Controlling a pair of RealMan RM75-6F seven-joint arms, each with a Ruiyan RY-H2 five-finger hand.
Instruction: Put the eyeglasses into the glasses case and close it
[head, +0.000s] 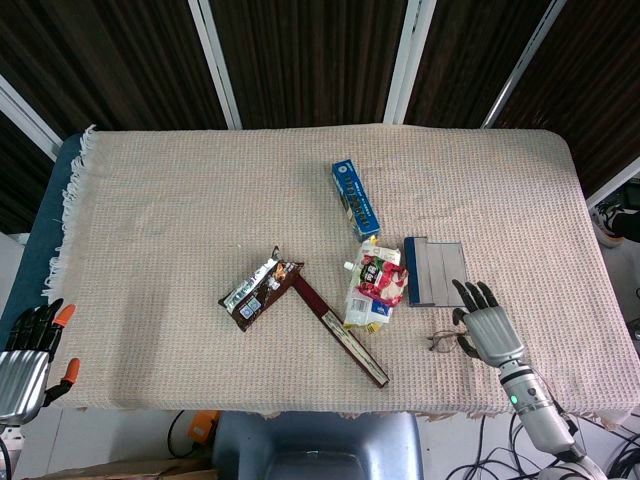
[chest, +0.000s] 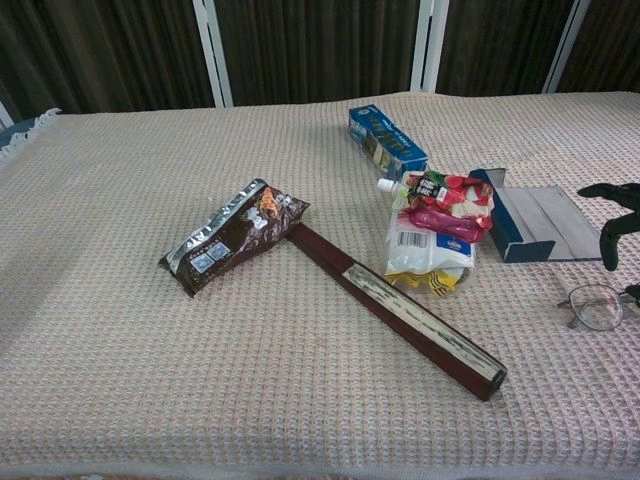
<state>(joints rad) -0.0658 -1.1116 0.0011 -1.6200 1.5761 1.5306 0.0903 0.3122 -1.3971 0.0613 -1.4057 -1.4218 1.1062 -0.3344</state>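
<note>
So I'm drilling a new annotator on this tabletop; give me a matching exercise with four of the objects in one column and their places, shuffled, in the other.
Things:
1. eyeglasses
2. glasses case
3. blue box
4. brown snack bag

Places:
A. furthest back on the cloth, behind the pouches
B. lying open, right of the red and white pouches
C. over the far end of the long dark red box
D. near the front edge, under the right hand

Pairs: 1-D, 2-B, 3-A, 4-C
</note>
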